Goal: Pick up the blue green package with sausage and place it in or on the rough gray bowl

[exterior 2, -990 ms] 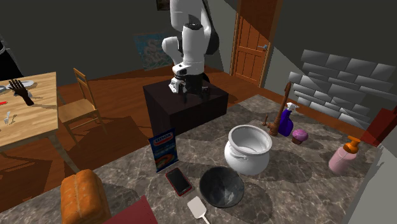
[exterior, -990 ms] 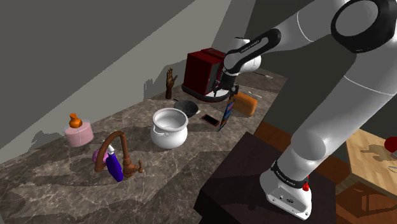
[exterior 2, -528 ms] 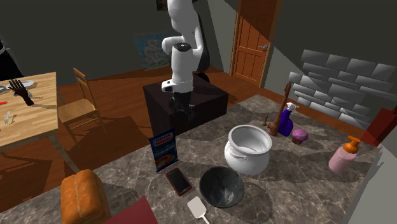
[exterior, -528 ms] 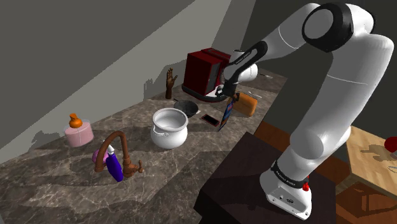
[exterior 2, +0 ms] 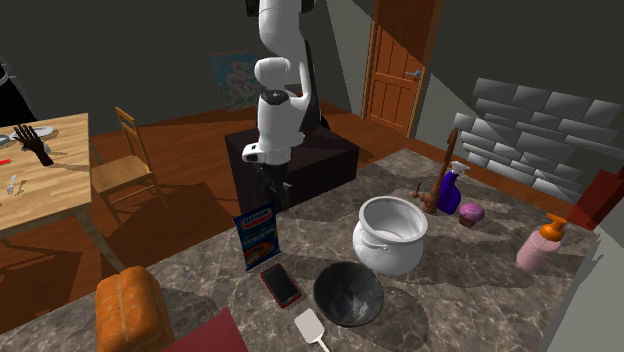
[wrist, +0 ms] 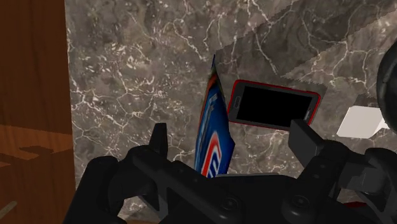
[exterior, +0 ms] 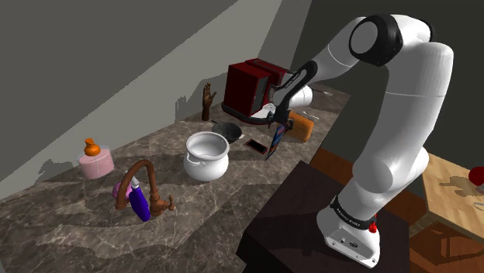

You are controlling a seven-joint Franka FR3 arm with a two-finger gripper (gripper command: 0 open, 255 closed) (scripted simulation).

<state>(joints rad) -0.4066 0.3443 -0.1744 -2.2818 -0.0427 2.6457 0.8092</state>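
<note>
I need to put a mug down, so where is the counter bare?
The counter is bare between the pot and the soap bottle, and at the shoulder view's lower left below the faucet. It is crowded around the package, phone and bowl.

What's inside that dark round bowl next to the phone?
Nothing that I can see. In the second exterior view the bowl shows a bare, greyish inside down to its floor. Its near wall hides a thin strip of the inside closest to the camera.
</note>
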